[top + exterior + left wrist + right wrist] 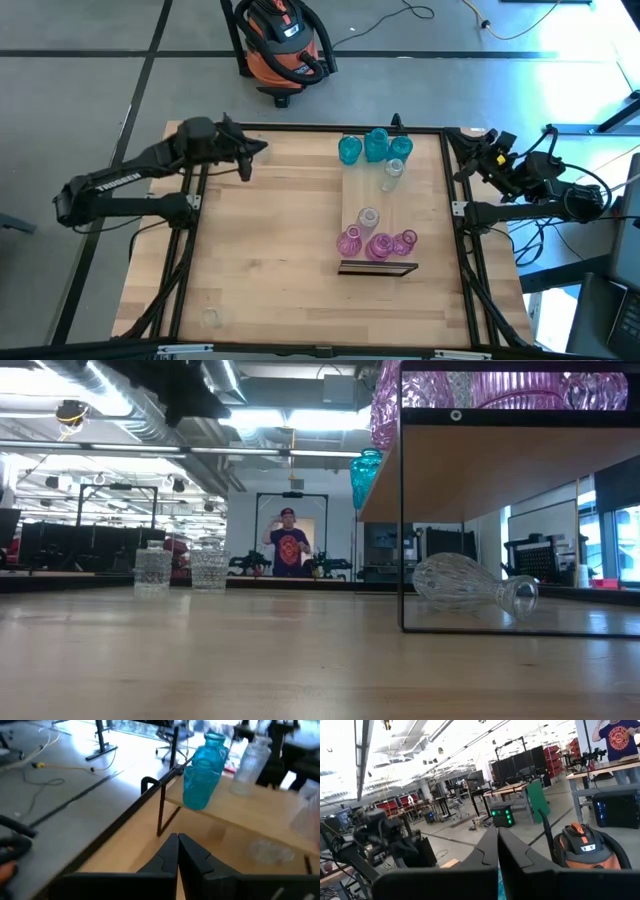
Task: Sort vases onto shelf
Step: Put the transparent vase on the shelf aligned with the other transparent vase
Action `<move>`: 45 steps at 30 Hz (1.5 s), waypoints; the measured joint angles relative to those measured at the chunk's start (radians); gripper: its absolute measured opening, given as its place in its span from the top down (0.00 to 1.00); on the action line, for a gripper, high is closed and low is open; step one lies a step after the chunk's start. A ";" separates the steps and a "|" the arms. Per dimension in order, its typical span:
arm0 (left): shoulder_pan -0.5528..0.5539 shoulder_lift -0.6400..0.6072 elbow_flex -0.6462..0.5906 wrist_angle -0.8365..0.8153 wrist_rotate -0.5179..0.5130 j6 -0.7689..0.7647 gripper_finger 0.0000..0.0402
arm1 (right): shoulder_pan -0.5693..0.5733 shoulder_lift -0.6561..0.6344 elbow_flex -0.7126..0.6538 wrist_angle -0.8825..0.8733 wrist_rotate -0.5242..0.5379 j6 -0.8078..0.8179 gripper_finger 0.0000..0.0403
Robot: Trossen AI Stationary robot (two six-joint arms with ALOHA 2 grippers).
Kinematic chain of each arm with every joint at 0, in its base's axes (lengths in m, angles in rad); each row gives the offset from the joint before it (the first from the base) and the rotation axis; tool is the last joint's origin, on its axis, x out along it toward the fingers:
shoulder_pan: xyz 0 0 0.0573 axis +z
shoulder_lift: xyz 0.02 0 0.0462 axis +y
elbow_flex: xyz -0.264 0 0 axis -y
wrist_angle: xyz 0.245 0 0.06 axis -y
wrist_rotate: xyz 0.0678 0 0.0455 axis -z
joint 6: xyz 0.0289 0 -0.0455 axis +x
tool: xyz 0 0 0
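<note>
we see the shelf (372, 200) right of the table's middle, teal vases (374, 146) at its far end, pink vases (377, 243) at its near end; our left gripper (258, 150) and right gripper (462, 135) hover at the far corners, both pinched closed, empty.

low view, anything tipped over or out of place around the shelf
Yes: a clear ribbed glass vase lies on its side on the wooden tabletop under the light-wood shelf board, neck pointing right. The pink glass vases and the teal glass vase stand upright on top of the board.
</note>
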 joint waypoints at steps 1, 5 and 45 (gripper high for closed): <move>0.007 0.011 0.028 -0.029 0.007 0.032 1.00 | 0.000 0.000 0.000 -0.004 0.000 -0.001 1.00; 0.043 0.026 0.070 -0.057 0.008 0.068 1.00 | 0.000 0.000 0.000 -0.025 0.024 -0.010 1.00; 0.070 0.026 0.071 -0.005 -0.021 -0.132 1.00 | 0.000 0.000 0.001 -0.026 0.037 -0.011 1.00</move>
